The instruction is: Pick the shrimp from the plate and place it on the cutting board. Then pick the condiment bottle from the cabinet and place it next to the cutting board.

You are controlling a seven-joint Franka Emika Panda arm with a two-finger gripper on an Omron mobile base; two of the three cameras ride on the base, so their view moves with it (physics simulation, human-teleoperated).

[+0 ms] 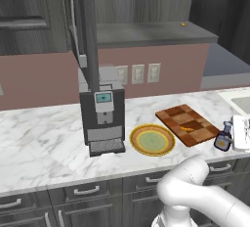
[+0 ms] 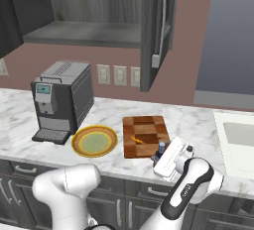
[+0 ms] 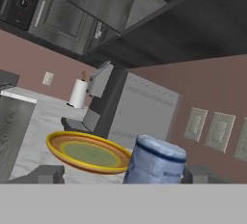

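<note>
Shrimp [image 1: 186,128] lying on the cutting board [image 1: 175,116], beside the plate [image 1: 138,145] on the marble counter [image 1: 44,143]. Condiment bottle [image 1: 222,141] standing upright on the counter just off the board's right corner, between the spread fingers of the end effector [image 3: 120,174], its pale cap [image 3: 159,156] close in the hand view. Fingers apart, not clamped. Coffee machine [image 1: 102,116] left of the plate.

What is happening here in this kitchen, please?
A white robot arm is finishing a two-step job. The shrimp already lies on the cutting board, and the plate beside the coffee machine is bare. The condiment bottle now stands on the marble counter by the board's right end. The gripper sits around the bottle with its jaws spread apart, so it seems to be letting go.
</note>
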